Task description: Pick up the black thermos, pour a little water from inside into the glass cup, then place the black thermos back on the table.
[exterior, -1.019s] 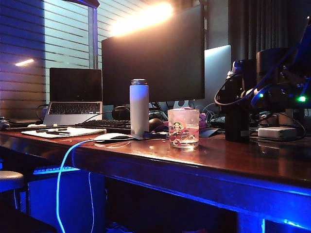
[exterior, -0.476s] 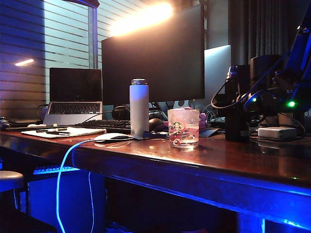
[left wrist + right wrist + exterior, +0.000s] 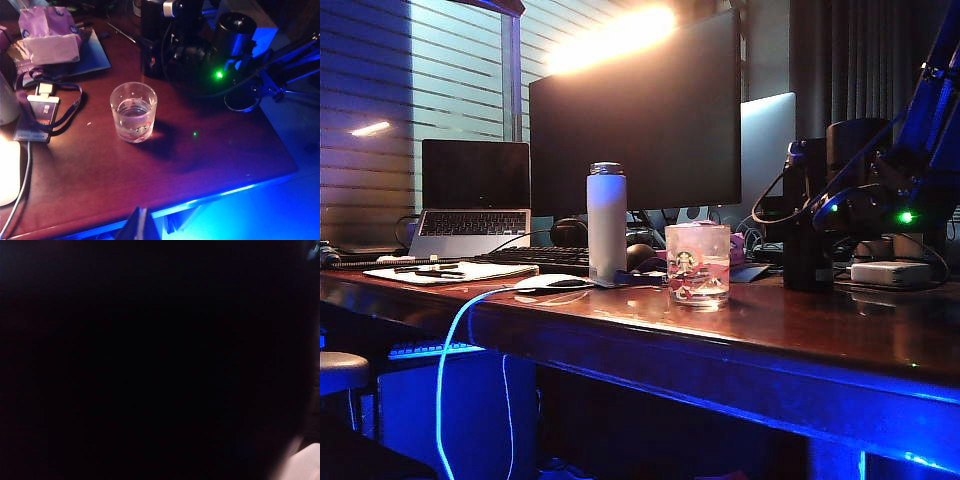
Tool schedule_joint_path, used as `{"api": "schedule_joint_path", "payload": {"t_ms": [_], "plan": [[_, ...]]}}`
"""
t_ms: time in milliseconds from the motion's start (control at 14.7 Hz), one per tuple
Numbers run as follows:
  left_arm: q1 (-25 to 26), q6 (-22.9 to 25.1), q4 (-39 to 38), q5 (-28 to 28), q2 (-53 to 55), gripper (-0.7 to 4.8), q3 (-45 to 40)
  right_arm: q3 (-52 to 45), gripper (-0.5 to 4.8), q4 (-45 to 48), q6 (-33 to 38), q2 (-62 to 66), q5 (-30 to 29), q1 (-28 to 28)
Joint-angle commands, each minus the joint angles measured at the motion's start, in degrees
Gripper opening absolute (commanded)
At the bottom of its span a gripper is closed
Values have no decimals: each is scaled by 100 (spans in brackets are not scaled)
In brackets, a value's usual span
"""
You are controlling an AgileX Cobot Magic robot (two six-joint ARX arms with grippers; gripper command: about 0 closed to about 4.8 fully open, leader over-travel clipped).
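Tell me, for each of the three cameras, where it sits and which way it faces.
Exterior view: low in front of the table, looking level across at the glass cup; the right arm reaches the black thermos.
Left wrist view: high above, looking down on the glass cup; a sliver of the left claw shows, state unclear.
Right wrist view: almost all black, apparently pressed close to something dark; right claw not discernible.
Shared: exterior and left wrist views both show the cup and the right arm.

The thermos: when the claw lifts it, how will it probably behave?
The thermos is tall and narrow and stands upright on the table, so a push near its top would probably tip it. Its smooth round body may slip in a loose grip. It looks rigid, so it should not deform.
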Motion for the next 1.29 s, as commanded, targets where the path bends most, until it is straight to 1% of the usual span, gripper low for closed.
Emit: {"api": "schedule_joint_path", "payload": {"t_ms": [68,204,272,340,408,476,680,883,1291], "plan": [[0,4,74,37,-13,-3,17,24,479,48,20,13,120,-20],[0,4,74,37,-13,-3,17,24,479,52,17,33,118,-26],[0,4,74,37,-13,-3,17,24,471,55,20,33,118,-26],[0,2,74,37,-13,-3,17,24,314,55,17,33,116,-24],[0,4,74,37,-13,-3,17,24,131,52,17,33,116,-24],[0,4,74,37,-13,-3,17,24,44,52,17,33,114,-24],[0,4,74,37,-13,-3,17,13,44,48,20,28,125,-22],[0,4,70,37,-13,-3,17,-59,44,-90,9,-144,433,-17],[0,4,74,37,-13,-3,17,-380,44,-426,-55,-927,407,13]]}}
